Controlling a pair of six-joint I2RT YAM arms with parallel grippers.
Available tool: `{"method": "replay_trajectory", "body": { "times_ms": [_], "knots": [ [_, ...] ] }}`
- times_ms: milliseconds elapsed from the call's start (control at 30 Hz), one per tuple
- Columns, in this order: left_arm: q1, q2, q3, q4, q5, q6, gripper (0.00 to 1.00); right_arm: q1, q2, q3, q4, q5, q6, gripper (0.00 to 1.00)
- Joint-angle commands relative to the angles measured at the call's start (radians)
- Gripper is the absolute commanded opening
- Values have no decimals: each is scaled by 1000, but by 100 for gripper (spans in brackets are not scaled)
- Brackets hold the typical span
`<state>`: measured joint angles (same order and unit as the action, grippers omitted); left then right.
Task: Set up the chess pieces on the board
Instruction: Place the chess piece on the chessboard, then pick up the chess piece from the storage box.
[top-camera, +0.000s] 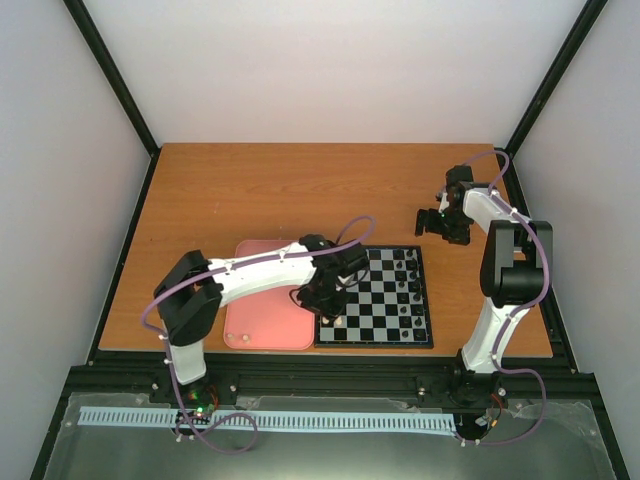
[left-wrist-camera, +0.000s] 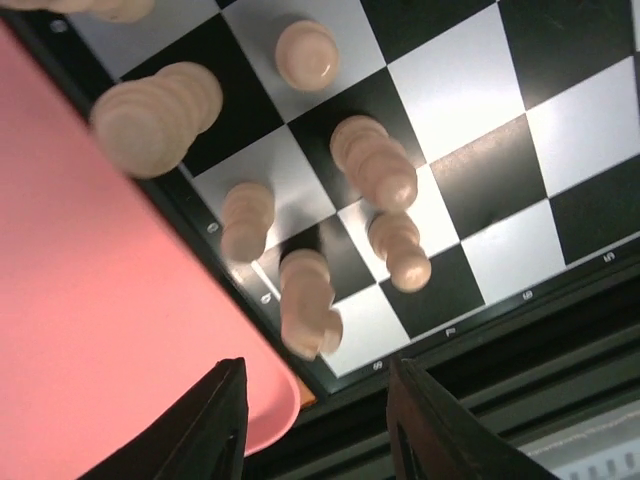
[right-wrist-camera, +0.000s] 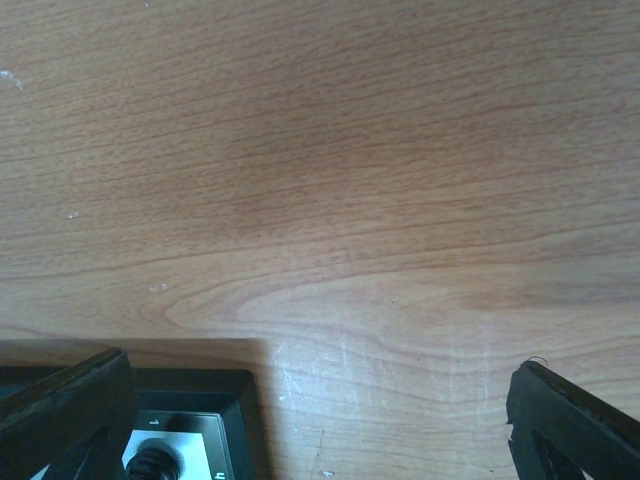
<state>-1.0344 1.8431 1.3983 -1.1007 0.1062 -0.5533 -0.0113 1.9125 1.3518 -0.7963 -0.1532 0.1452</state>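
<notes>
The job looks partly done. On the board (left-wrist-camera: 580, 130), along the side that borders the salmon-pink tray (top-camera: 255, 320), at least six cream chess pieces (left-wrist-camera: 375, 160) stand in the two lines of squares nearest that edge, some large, some pawn-sized. Whether each sits squarely on its own square I cannot tell from this slanted angle. The black pieces (top-camera: 405, 290) stand ranked along the opposite side of the board. A full cream set would need more than I can count, so I judge several remain to be placed; at least two are on the tray.

The left tool (left-wrist-camera: 318, 375) hangs over the board's tray-side edge, fingers parted, nothing between them. The right tool (right-wrist-camera: 315, 370) is spread wide and empty over bare worktop (right-wrist-camera: 350, 150) just beyond a corner of the board on the black side.
</notes>
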Motion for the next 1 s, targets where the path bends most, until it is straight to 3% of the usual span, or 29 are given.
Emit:
{"method": "replay_trajectory", "body": {
  "times_ms": [0, 167, 267, 667, 967],
  "knots": [
    [-14, -96, 38, -79, -42, -17, 43, 5, -46, 9, 2, -8, -10, 100],
    [-6, -220, -24, -161, -162, -86, 62, 6, -49, 8, 2, -10, -10, 100],
    [42, -289, -128, -180, -171, -153, 65, 5, -47, 7, 4, -14, -9, 100],
    [476, -654, -518, -150, -157, -261, 58, 6, -30, 9, 3, -20, -7, 100],
    [635, -654, -687, -55, -4, -222, 50, 6, -5, 14, 2, -22, -7, 100]
  ]
}}
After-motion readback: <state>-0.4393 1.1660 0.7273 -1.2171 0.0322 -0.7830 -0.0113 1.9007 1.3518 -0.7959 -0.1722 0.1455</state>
